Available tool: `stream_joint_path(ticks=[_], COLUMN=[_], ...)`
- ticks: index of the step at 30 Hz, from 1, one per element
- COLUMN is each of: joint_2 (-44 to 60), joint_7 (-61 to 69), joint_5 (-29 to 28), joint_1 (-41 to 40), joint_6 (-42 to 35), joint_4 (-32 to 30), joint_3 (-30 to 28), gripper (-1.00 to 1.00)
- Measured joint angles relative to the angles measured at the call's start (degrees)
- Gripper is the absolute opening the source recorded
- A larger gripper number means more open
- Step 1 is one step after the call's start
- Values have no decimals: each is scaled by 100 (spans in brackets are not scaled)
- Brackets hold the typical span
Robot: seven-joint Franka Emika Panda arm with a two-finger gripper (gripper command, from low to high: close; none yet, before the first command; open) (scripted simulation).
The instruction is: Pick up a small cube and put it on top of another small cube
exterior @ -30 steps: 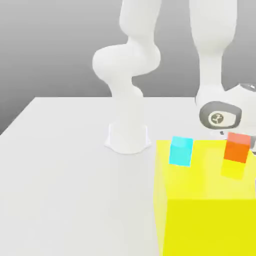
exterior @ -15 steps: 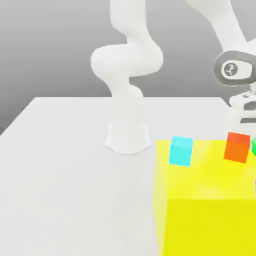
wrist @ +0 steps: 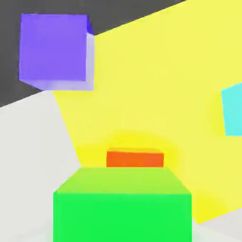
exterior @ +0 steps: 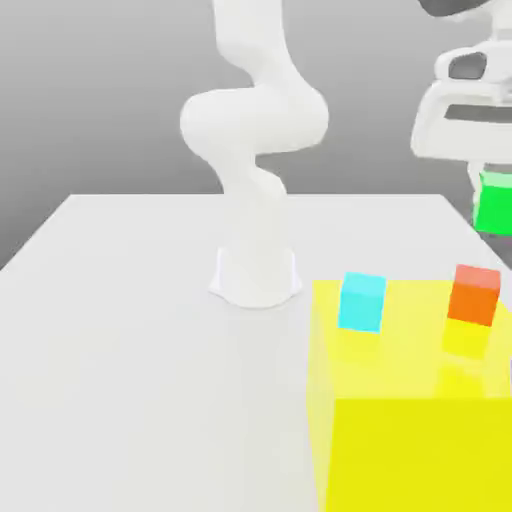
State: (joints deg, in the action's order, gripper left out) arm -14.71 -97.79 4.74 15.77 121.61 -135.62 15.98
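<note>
The small cube [exterior: 493, 205], bright green, hangs in the air at the exterior view's right edge, well above the yellow block. My gripper [exterior: 492, 188] is shut on it from above. In the hand view the same green cube [wrist: 123, 205] sits close in front of the camera. Beneath it an orange-red cube [exterior: 475, 294] rests on the yellow block, seen just past the green one as the orange-red cube [wrist: 135, 158]. A cyan cube [exterior: 361, 301] stands on the block further toward the exterior view's left, and appears at the frame edge in the hand view as the cyan cube [wrist: 232, 109].
The big yellow block [exterior: 400, 420] fills the near right of the white table [exterior: 120, 340]. The arm's white base [exterior: 256, 275] stands behind it at mid-table. A purple cube [wrist: 54, 52] sits on the yellow block's corner in the hand view.
The hand rose from just above the yellow block to high over it, carrying the green cube up. The cyan and orange-red cubes stayed put.
</note>
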Motion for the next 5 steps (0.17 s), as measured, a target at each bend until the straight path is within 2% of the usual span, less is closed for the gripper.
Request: stream_joint_path(ticks=[1,2,5], joint_2=[91,185,185], joint_7=[-22,-39,-38], joint_5=[-6,-17,-17], joint_1=[-6,-11,-11], joint_6=[205,419,419], joint_4=[-124,-250,-250], joint_3=[14,33,33], gripper=[-100,100,100])
